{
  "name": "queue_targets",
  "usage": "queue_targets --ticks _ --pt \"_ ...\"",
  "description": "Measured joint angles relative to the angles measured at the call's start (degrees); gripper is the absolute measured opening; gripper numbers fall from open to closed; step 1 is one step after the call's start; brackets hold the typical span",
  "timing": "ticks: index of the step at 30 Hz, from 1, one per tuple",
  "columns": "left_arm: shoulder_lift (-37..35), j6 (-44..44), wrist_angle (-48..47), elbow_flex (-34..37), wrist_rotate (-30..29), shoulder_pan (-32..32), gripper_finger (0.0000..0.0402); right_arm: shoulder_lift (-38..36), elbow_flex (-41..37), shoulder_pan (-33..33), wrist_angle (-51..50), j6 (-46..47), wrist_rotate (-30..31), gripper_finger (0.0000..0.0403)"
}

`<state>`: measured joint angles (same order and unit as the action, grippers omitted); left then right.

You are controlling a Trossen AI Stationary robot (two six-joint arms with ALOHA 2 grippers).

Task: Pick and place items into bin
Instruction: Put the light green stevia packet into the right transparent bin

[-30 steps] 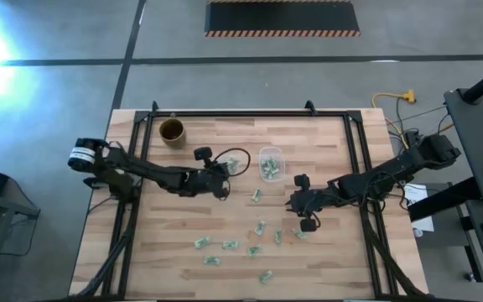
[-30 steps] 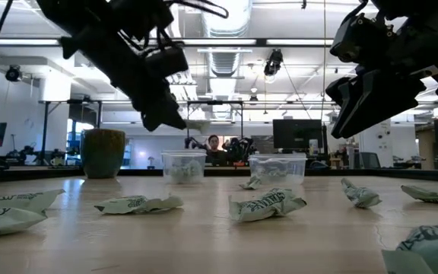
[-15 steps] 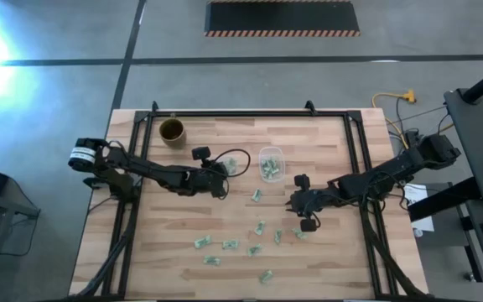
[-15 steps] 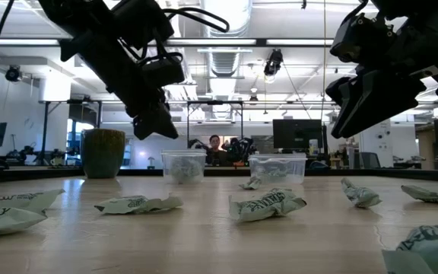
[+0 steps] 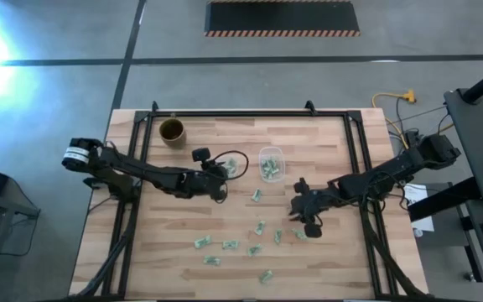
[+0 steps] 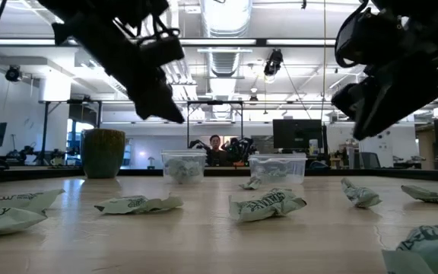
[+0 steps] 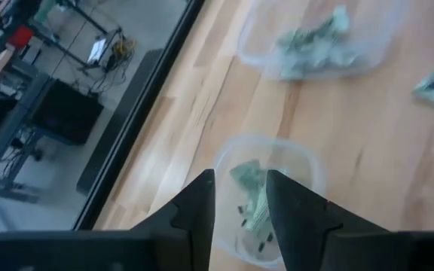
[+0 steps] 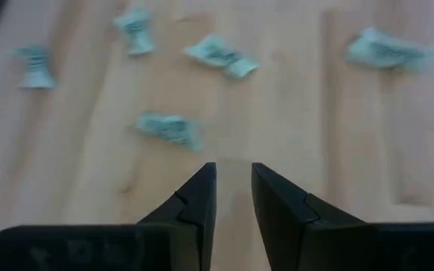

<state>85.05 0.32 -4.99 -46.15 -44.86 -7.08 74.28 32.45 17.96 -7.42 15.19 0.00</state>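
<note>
The left gripper (image 7: 239,197) hangs with its jaws spread and empty over the near tub (image 7: 266,197), where a wrapper (image 7: 249,181) already lies, so it should lift straight up, while the right gripper (image 8: 233,187), slightly parted and empty, should lower squarely onto the wrapper on the surface (image 8: 168,128).

Small crumpled green-and-white wrappers (image 5: 230,245) lie scattered flat across the table's near half; others fill two clear tubs (image 5: 271,163).
</note>
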Motion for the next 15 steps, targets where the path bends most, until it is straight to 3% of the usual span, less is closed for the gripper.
queue_targets --ticks 6,15 --pt "-2.9 -1.4 0.0 0.5 0.0 -2.2 0.0105 0.0 0.0 1.4 -2.7 7.3 -6.2 0.0087" --pt "-3.6 -4.5 0.1 3.0 -1.1 -3.6 0.0105 0.0 0.0 6.5 -4.4 16.7 -5.4 0.0098"
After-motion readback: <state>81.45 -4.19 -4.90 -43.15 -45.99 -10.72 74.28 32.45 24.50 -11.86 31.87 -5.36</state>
